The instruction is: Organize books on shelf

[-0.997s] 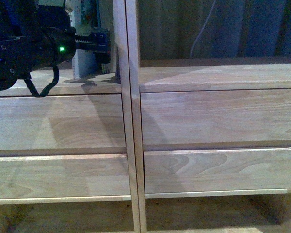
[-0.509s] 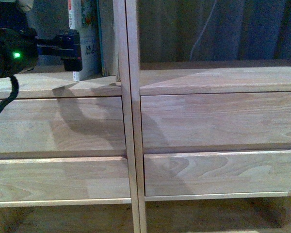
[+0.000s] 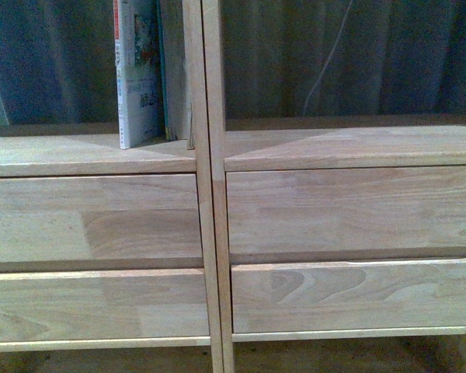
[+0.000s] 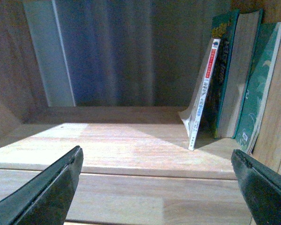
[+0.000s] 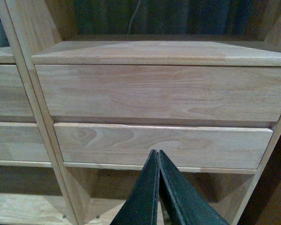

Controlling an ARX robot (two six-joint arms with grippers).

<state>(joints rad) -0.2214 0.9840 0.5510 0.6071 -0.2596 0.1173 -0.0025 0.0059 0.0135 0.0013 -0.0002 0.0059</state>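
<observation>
Left gripper [image 4: 157, 183] is hanging spread wide, empty, facing the shelf [image 4: 131, 145] compartment. White paperback [image 4: 202, 96] is leaning on the green-spined books [image 4: 225, 70], ahead and toward one finger. Right gripper [image 5: 158, 187] is sitting pinched together, idle. Risk: floppy paperback is leaning on the books; may slide flat.

The shelf [image 3: 210, 233] was of light natural wood with a soft wavy grain on its drawer fronts [image 3: 349, 206]. The thin paperback [image 3: 136, 78] had a white cover with a colourful picture and a red strip on its spine. The books [image 4: 253, 79] beside it were green, one with pale brownish page edges. The curtain [image 3: 357, 54] behind was dark grey-blue. The gripper fingers [image 4: 47, 192] were black.
</observation>
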